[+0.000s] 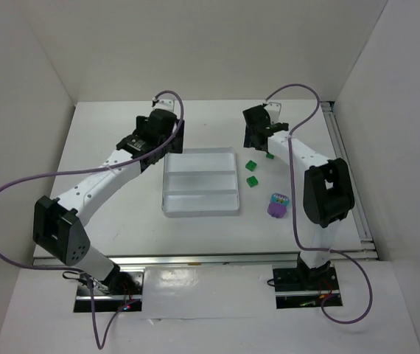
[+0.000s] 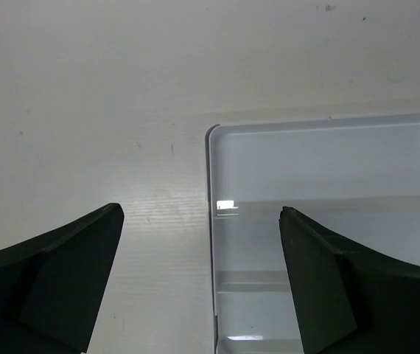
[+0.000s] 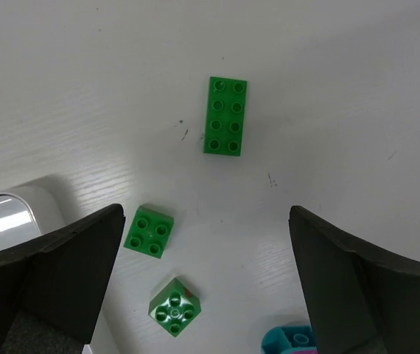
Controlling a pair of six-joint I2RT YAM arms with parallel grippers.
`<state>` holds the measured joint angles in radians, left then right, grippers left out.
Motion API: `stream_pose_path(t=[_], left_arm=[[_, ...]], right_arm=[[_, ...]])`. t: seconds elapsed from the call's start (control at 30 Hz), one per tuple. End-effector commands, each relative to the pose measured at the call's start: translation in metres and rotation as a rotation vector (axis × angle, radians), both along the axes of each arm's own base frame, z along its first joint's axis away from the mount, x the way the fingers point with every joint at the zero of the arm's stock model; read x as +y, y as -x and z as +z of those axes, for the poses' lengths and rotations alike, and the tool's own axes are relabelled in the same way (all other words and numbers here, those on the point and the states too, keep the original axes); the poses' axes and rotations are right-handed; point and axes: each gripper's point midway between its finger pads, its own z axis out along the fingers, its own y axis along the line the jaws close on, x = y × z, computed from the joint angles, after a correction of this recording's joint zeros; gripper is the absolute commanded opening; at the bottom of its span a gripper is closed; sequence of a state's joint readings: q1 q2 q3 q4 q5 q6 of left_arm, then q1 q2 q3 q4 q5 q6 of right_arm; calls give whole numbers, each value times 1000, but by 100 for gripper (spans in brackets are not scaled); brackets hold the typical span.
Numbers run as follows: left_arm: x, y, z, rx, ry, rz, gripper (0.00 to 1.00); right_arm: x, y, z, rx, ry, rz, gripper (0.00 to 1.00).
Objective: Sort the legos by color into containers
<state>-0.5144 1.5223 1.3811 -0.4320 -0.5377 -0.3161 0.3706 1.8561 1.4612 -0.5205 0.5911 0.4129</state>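
Three green legos lie on the white table right of the clear tray (image 1: 164, 184): a long brick (image 3: 225, 116), a square one (image 3: 149, 231) and a second square one (image 3: 175, 307). From above the two square ones show (image 1: 251, 165) (image 1: 253, 181). A teal-and-lilac lego (image 1: 278, 199) sits on top of a purple cup (image 1: 275, 211). Two ridges split the tray into three long containers, all bare. My right gripper (image 3: 206, 214) hangs open above the green legos. My left gripper (image 2: 200, 212) is open over the tray's far left corner (image 2: 211, 133).
White walls close in the table at the back and on both sides. A metal rail (image 1: 346, 169) runs along the right edge. The right arm's elbow (image 1: 326, 192) stands just right of the purple cup.
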Motion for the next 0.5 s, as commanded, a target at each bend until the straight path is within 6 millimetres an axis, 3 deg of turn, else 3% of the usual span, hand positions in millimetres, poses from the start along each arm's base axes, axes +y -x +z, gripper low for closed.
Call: stream_pose_path(t=[0.0,0.33,0.47], left_arm=[[-9,-1,5,12,44,-24,100],[-10,5,0,25,67,-27,100],[-8,9,1,32,82,-14,100]], right_arm=[[-3,0,-6,5,-3,-13,100],[-7,0,-16,9,-68,-18,100],[-17,-2,-20,9,-122,-33,100]])
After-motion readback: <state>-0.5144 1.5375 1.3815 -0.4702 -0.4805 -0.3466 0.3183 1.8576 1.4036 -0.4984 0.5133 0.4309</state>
